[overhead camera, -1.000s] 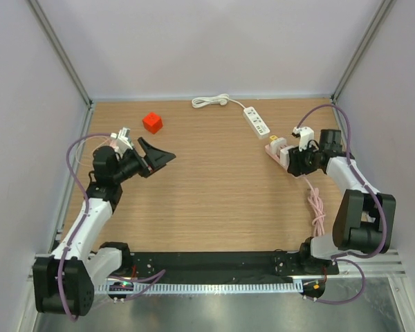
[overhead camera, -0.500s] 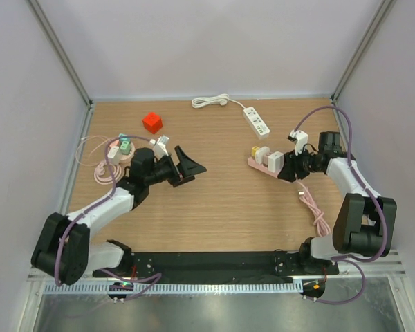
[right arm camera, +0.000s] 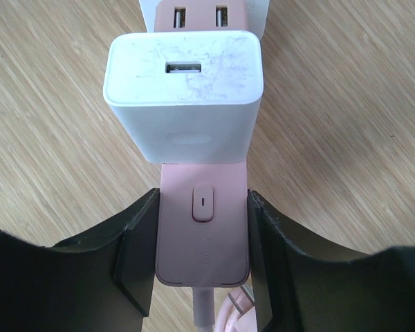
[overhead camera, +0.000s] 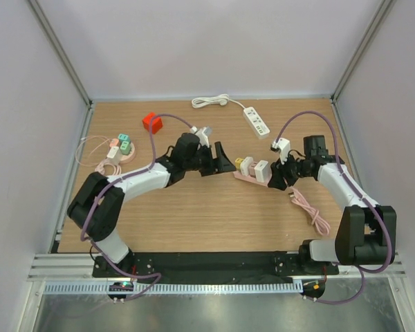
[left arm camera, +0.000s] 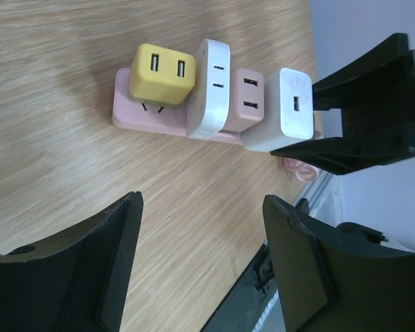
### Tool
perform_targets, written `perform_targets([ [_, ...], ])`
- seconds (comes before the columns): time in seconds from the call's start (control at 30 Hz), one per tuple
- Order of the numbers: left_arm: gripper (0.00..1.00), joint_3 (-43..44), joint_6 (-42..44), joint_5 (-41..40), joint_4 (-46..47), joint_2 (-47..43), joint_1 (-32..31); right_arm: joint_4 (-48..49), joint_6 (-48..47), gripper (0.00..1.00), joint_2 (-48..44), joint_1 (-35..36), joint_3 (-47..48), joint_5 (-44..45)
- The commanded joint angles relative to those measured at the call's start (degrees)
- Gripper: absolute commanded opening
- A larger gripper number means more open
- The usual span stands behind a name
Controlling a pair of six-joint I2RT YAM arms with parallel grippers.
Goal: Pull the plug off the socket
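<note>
A pink socket strip [overhead camera: 243, 178] is held up above the table with a yellow plug [overhead camera: 246, 164] at its left end and white plugs [overhead camera: 261, 168] beside it. In the left wrist view the strip [left arm camera: 140, 114] carries the yellow plug [left arm camera: 161, 75], a slim white plug [left arm camera: 213, 88], a pink plug [left arm camera: 247, 98] and a white charger [left arm camera: 285, 111]. My right gripper [right arm camera: 202, 200] is shut on the switch end of the strip [right arm camera: 203, 235], just right of the white charger [right arm camera: 185, 90]. My left gripper [left arm camera: 202, 207] is open, just left of the yellow plug and touching nothing.
A white power strip [overhead camera: 257, 121] with its coiled cord [overhead camera: 209, 102] lies at the back. A red cube [overhead camera: 152, 122] sits back left. A round pink socket [overhead camera: 120, 149] with small adapters lies at the left. The strip's pink cable [overhead camera: 311, 211] trails toward the right arm's base.
My right gripper has carried the pink strip left toward the table's middle. My left arm has swung right to meet it, and its jaws have narrowed a little.
</note>
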Motion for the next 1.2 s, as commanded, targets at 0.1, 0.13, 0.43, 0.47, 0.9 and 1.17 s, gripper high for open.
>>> perform_targets([
  [0.1, 0.69, 9.78, 6.69, -7.84, -8.62, 5.07, -4.67, 3.13, -1.54, 0.01, -0.38, 0.51, 0.93, -1.75],
  [0.13, 0.69, 10.5, 7.13, -9.15, -10.45, 6.21, -4.93, 3.13, -1.62, 0.01, -0.29, 0.51, 0.93, -1.84],
  [0.43, 0.61, 20.68, 10.47, -12.85, -18.19, 12.9, -7.04, 3.13, -1.54, 0.01, -0.29, 0.51, 0.75, -2.02],
  [0.47, 0.58, 21.57, 10.82, -13.9, -18.98, 14.12, -7.22, 3.13, -1.54, 0.01, -0.37, 0.51, 0.75, -2.11],
  [0.9, 0.38, 33.35, 12.41, -10.67, -23.91, 22.65, -8.28, 3.21, -1.36, 0.01, -0.46, 0.51, 0.58, -2.28],
  [1.17, 0.0, 34.77, 14.77, -9.6, -24.97, 21.79, -8.36, 3.3, -0.75, 0.03, 0.15, 0.51, 0.66, -2.02],
])
